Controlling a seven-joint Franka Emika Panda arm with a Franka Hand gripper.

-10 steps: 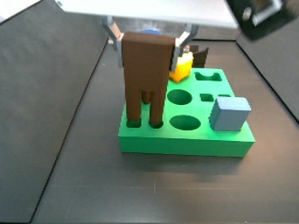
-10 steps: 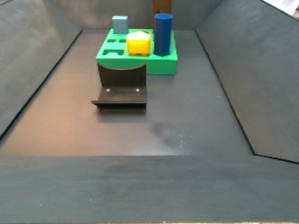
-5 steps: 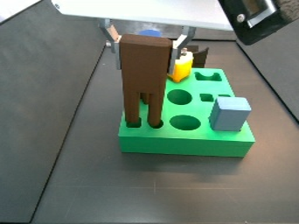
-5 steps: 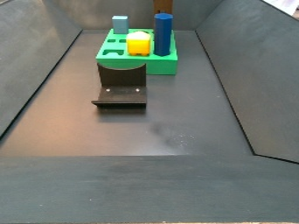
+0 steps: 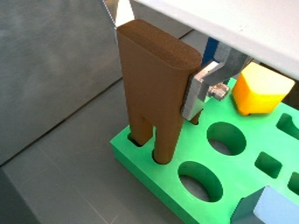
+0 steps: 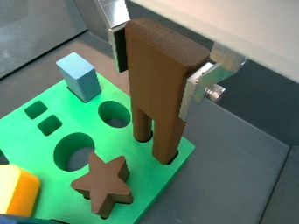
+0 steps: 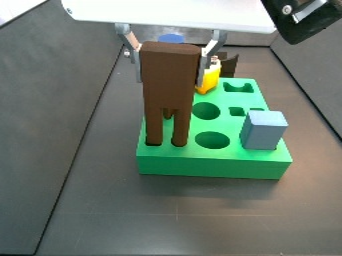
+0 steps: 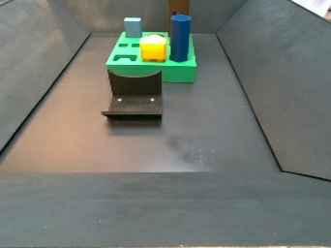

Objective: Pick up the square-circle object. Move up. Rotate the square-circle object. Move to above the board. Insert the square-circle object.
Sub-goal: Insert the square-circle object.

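The square-circle object [image 7: 166, 85] is a tall dark brown block that ends in two legs. It stands upright with both legs in holes at a corner of the green board [image 7: 207, 166]. My gripper [image 7: 170, 55] is shut on its upper part, one silver finger [image 6: 197, 87] on each side. The block [image 5: 152, 87] and the board [image 5: 152, 171] show in both wrist views, as do the block [image 6: 158, 96] and the gripper [image 6: 158, 68]. One side view shows the board [image 8: 181, 70] but no gripper and only part of the brown block.
On the board are a light blue cube [image 7: 263, 128], a yellow piece [image 7: 210, 72], a brown star peg [image 6: 103, 182] and a tall blue prism [image 8: 181, 34]. Round holes [image 7: 211, 138] lie open beside the block. The fixture [image 8: 135, 97] stands on the floor in front of the board.
The gripper and the brown block have sunk a little, so the legs sit slightly deeper in the board. Nothing else has moved.
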